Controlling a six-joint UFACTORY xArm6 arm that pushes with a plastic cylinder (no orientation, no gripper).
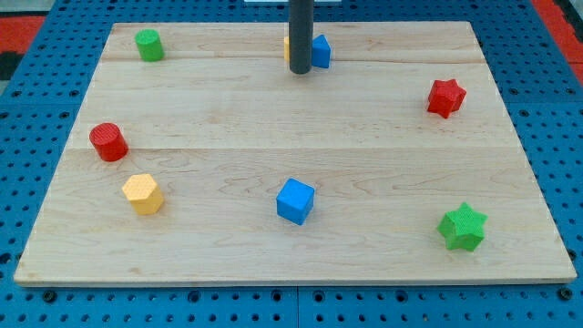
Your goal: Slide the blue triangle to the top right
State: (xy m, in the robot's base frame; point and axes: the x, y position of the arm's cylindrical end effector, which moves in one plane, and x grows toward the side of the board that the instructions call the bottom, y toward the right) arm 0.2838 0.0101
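rod with no tool, nothing grasped; my tip rests on the counter at the view's top centre, just left of the blue triangle; an orange block peeks out behind the rod; red star well apart at right.

On my wooden board I see a green cylinder far left, a red cylinder left, a yellow hexagonal block near left, a blue cube near centre, a red star right, and a green star near right.
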